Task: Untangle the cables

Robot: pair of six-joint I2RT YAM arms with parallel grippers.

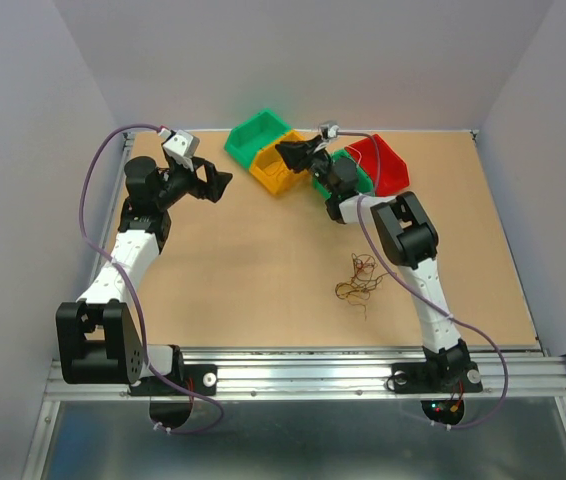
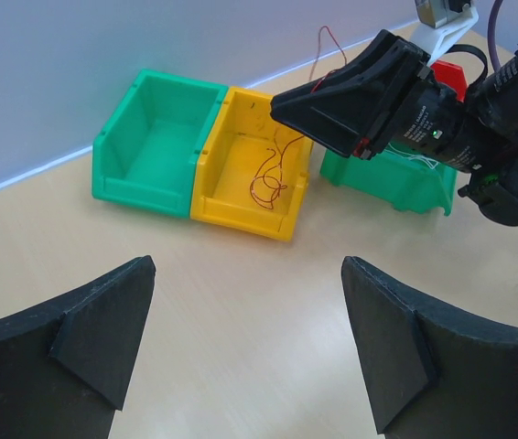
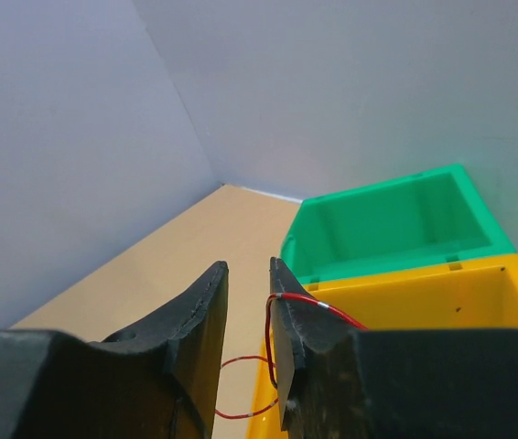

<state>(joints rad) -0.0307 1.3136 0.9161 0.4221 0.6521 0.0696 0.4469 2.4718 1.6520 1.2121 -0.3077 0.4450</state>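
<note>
A small tangle of thin red, yellow and dark cables (image 1: 358, 278) lies on the table in front of the right arm. My right gripper (image 1: 285, 152) hovers over the yellow bin (image 1: 271, 172). Its jaws stand a narrow gap apart in the right wrist view (image 3: 247, 265). A thin red cable (image 3: 318, 304) is draped over the right finger and hangs down between the fingers. In the left wrist view the red cable (image 2: 268, 178) curls down into the yellow bin (image 2: 241, 206). My left gripper (image 2: 248, 265) (image 1: 221, 183) is wide open and empty, high over bare table left of the bins.
An empty green bin (image 1: 256, 133) stands beside the yellow one at the back. A second green bin (image 2: 396, 178) and a red bin (image 1: 383, 165) stand to the right, partly under the right arm. Grey walls close the table's sides and back.
</note>
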